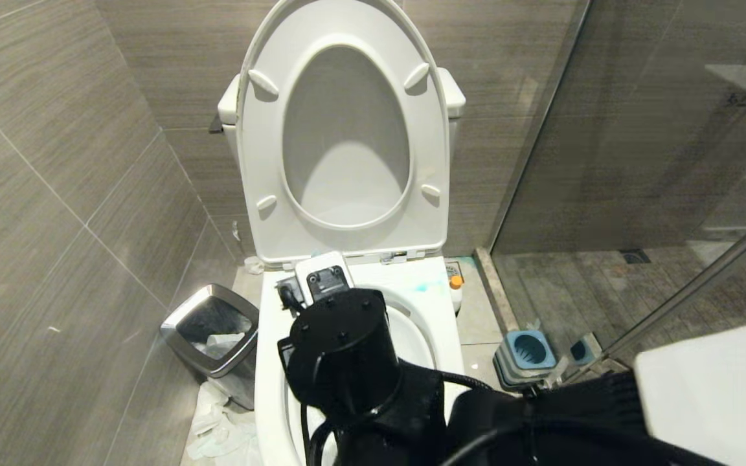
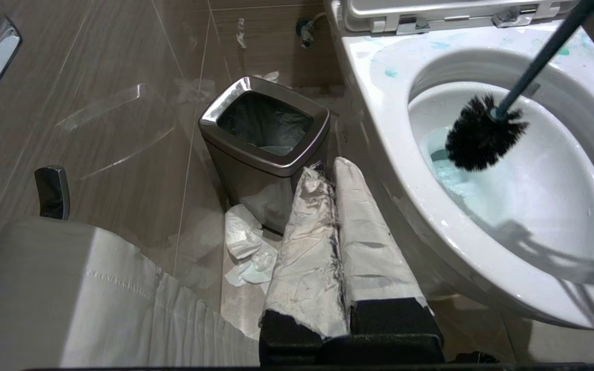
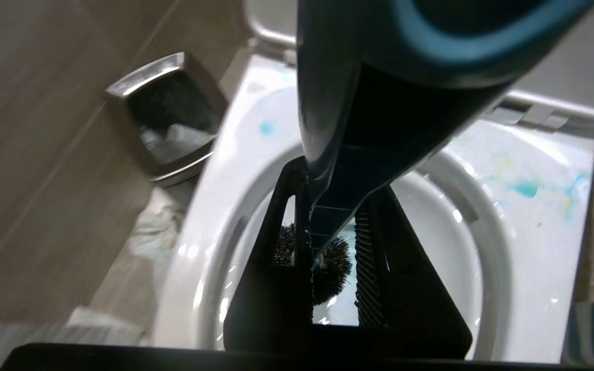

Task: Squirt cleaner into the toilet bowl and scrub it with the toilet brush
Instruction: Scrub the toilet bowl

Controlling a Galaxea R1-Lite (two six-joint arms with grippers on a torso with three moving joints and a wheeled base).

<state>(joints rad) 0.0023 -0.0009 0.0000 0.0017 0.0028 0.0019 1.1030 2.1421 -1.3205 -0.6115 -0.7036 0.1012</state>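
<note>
The white toilet bowl [image 1: 436, 323] stands with seat and lid raised. My right arm reaches over it and hides its gripper in the head view. In the right wrist view my right gripper [image 3: 335, 180] is shut on the slate-blue handle of the toilet brush [image 3: 338, 103]. The brush's dark head [image 2: 482, 135] hangs inside the bowl [image 2: 379, 118], just above the pale blue water. Cleaner [image 3: 526, 188] shows as turquoise smears on the back rim. My left gripper [image 2: 328, 170] is parked low beside the bowl, its white-wrapped fingers shut and empty.
A steel-rimmed black bin [image 1: 214, 330] stands left of the toilet, with crumpled tissue [image 2: 245, 247] on the floor by it. The grey-and-blue brush holder [image 1: 528, 353] sits on the floor to the right, by the glass shower partition [image 1: 638, 162]. A tiled wall closes the left side.
</note>
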